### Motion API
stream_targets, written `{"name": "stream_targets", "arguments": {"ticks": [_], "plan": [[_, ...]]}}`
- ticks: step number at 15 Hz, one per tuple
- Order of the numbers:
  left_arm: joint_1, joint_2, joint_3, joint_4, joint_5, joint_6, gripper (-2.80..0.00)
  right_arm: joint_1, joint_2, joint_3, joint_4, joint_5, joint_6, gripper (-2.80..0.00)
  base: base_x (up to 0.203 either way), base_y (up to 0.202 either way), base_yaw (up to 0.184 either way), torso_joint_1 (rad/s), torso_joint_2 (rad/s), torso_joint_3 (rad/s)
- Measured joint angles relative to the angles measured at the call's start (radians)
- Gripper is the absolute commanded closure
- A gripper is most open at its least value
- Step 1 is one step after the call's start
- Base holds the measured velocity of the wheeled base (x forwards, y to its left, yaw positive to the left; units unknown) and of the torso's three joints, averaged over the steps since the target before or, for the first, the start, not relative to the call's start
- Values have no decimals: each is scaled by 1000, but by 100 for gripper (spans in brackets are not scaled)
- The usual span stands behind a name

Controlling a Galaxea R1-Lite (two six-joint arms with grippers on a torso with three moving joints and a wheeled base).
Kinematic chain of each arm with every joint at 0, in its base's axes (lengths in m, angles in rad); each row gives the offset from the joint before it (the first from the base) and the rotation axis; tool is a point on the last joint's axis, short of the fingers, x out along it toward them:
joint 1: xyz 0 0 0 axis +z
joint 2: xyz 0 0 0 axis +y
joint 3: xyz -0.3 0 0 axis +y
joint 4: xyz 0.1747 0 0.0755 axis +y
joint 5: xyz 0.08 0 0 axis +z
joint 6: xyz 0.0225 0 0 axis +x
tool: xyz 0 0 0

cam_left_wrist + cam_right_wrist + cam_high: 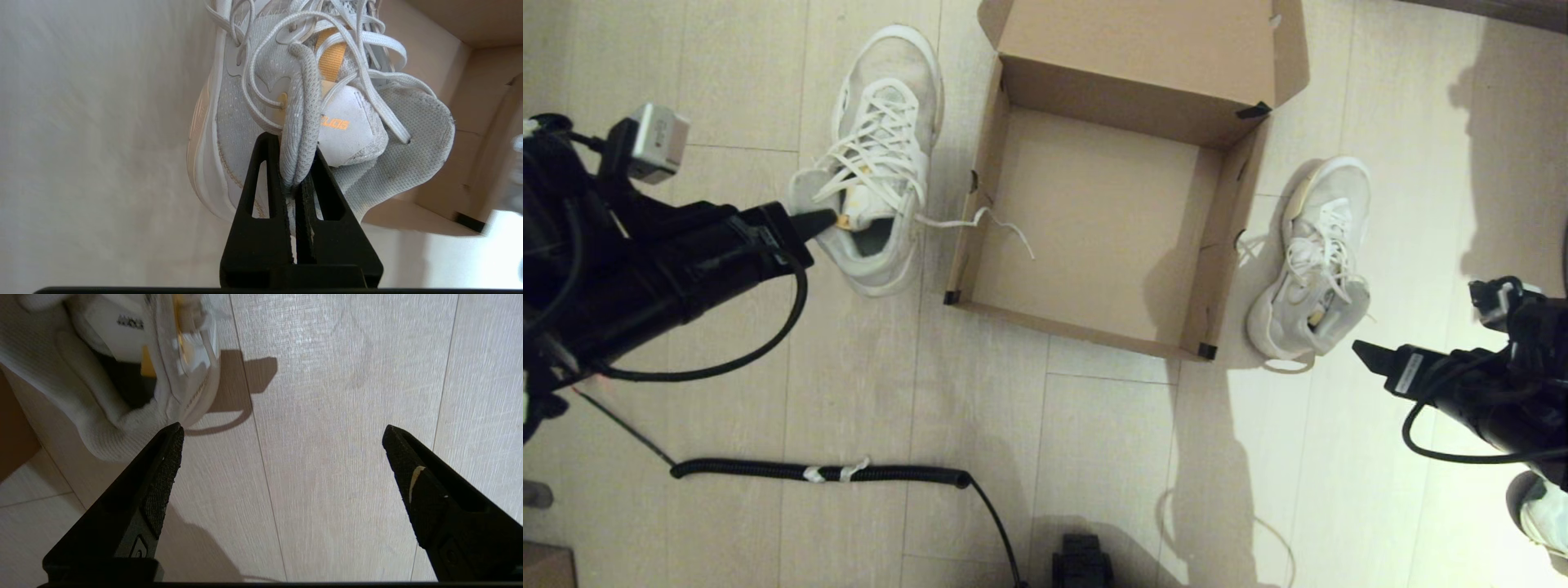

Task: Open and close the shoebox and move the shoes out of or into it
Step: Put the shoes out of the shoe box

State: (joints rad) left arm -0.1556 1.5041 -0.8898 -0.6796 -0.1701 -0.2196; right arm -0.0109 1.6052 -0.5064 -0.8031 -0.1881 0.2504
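The left gripper (295,163) is clamped on the collar of the left white mesh sneaker (882,155), left of the open, empty brown cardboard shoebox (1094,220); unloading seems begun, so next comes lowering it to the floor; the right gripper (282,457), fingers apart, hovers near the right sneaker (1315,261).

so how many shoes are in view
2. One shoe is held above the floor left of the open shoebox, its collar pinched by the left tool. The other shoe lies right of the box, near the open right tool.
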Motion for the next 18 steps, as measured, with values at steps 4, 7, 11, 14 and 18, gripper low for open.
{"name": "stream_targets", "arguments": {"ticks": [4,7,11,14,18], "plan": [[19,90,6,-17,-11,-31,0,0,-14,-6,0,2,1,-280,0,0,0,0,0,0],[43,172,4,-91,-13,-29,0,0,-19,-6,0,3,5,-280,0,0,0,0,0,0],[31,296,-30,-230,-30,-27,0,0,-21,10,0,6,12,-280,0,0,0,0,0,0],[-1,362,-94,-273,-29,-25,0,0,-7,-22,0,8,8,-280,0,0,0,0,0,0],[-70,363,-75,-271,-13,-24,0,1,2,-17,-1,8,14,-280,0,0,0,0,0,0]]}}
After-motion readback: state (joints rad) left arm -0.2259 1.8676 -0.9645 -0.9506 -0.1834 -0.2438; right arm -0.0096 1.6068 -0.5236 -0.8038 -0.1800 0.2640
